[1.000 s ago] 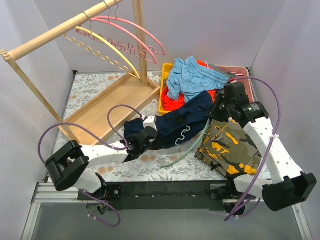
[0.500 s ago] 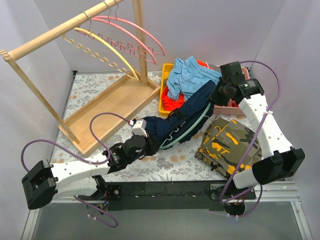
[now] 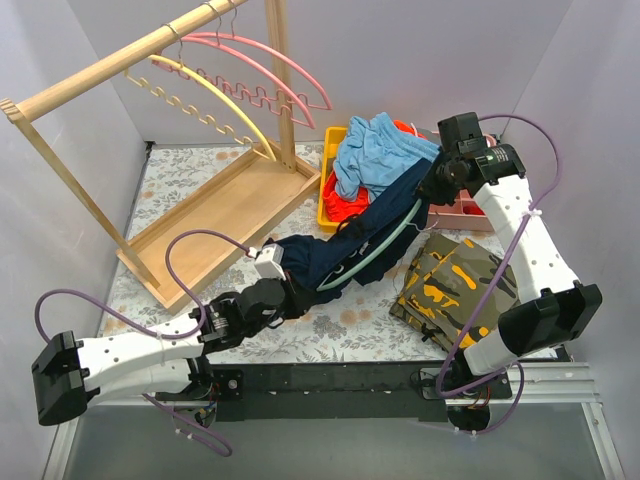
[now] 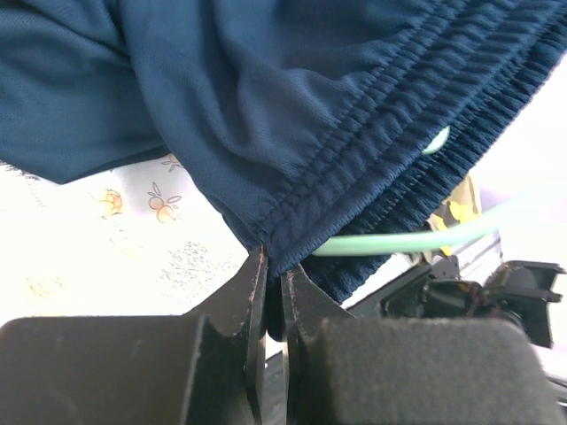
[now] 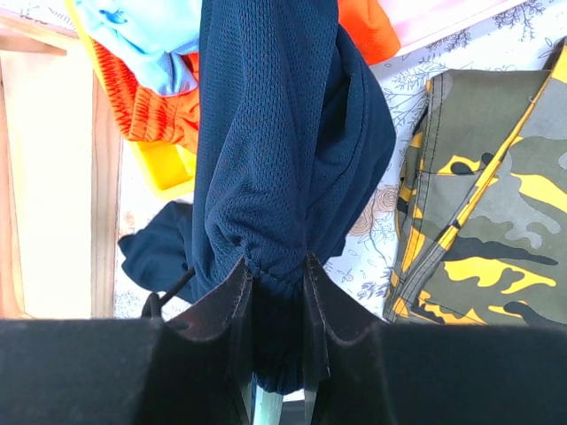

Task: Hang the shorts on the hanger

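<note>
**A:** In the overhead view, where are the shorts [image 3: 345, 248] found, and why there?

**B:** They are seen lifted at both ends and stretched between the arms. One end is held by the left gripper [image 3: 284, 288] near the front, the other by the right gripper [image 3: 433, 192] beside the yellow bin [image 3: 329, 195]. The hanger [image 3: 380, 248] is seen running along them, partly wrapped in the fabric. The cloth is presumably drawn taut so that the waist can be worked over the arch.

**A:** What is shown from the left wrist?

**B:** The jaws are pressed together on the very edge of the elastic waistband. The mint-green bar is seen coming out from under that band just beside the pinch, and it is not itself gripped here. The rim is judged to be held so that the opening can be pulled along the hanger.

**A:** And from the right wrist?

**B:** A bunched fold of the navy mesh is pinched between the jaws, with the camouflage garment [image 5: 496, 177] lying off to one side. A pale sliver is glimpsed between the fingers below the fold. Whether the hanger is clamped there with the cloth cannot be told.

**A:** How far is the task judged to be?

**B:** It is judged underway: the hanger is partly inside, and the shorts are not yet seated on it.
</note>
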Robot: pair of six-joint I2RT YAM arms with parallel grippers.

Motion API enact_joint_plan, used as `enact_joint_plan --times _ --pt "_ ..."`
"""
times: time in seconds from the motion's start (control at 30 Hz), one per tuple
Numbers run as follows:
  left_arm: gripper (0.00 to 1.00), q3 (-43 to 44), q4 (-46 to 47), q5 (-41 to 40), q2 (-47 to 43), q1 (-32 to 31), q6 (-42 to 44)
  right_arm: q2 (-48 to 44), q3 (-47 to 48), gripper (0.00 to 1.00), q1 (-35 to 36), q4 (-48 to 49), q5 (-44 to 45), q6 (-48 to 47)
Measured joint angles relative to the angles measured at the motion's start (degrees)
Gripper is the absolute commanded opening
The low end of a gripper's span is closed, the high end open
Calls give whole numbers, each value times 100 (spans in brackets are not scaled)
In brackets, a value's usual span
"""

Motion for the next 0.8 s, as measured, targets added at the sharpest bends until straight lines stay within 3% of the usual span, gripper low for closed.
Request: enact_joint_plan --times 0.47,0.8 --pt "0 909 -1690 542 -269 -140 254 -103 -450 1 756 385 817 291" --pt "0 2433 -2798 1082 850 -190 824 -35 -435 1 1279 905 1985 483"
